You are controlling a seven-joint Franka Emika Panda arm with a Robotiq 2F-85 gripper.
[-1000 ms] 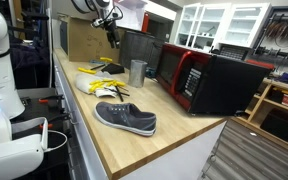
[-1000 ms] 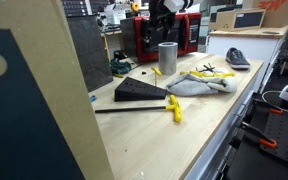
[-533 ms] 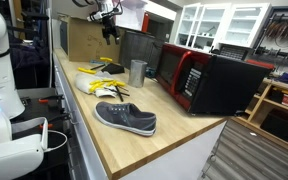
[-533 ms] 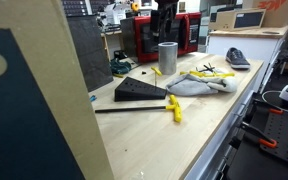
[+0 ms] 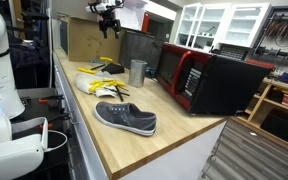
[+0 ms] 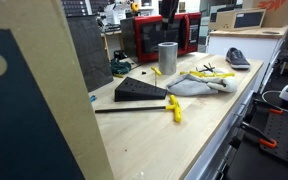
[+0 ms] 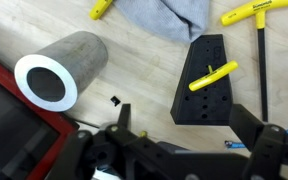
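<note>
gripper (image 5: 110, 30) risen higher, jaws wide, above black hex key holder

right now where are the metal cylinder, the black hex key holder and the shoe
metal cylinder (image 7: 59, 68), wrist view, on its side wall
black hex key holder (image 7: 206, 95), wrist view, on its top face
shoe (image 5: 125, 118), exterior view, on its upper

A metal cylinder (image 7: 60, 70) stands beside a black tool holder (image 7: 206, 80) on the wooden counter (image 7: 134, 55).
</note>
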